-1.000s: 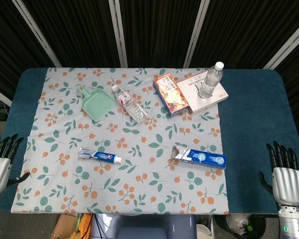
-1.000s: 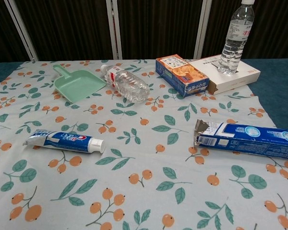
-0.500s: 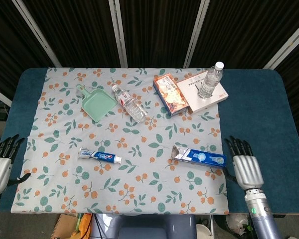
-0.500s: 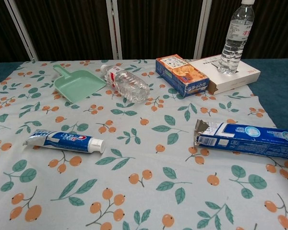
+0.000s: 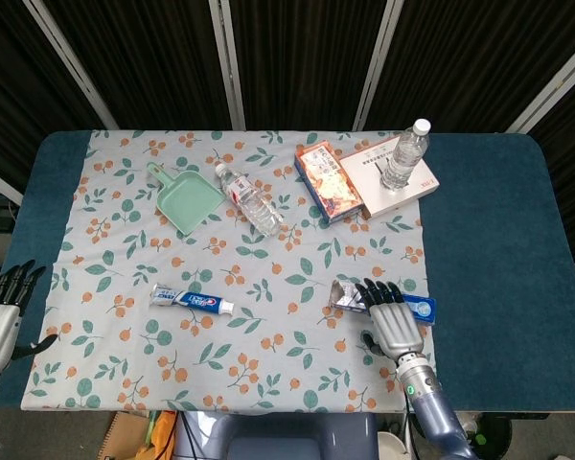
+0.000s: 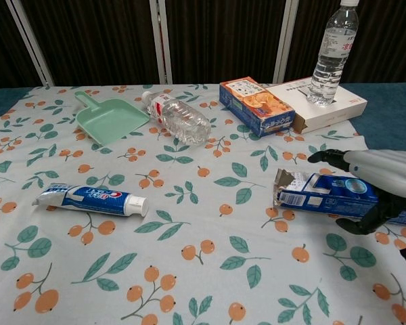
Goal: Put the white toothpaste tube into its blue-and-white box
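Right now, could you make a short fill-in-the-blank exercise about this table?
1. The right robot hand is over the ____.
2. The tube lies ____ the box.
3. The upright bottle stands on a white ____.
4. The dustpan is ____ in colour.

Missing words: box; outside; carton; green

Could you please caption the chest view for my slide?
Right hand poised over the open toothpaste box; toothpaste tube lies apart.

Bare cloth btwn tube & box; right hand over box.
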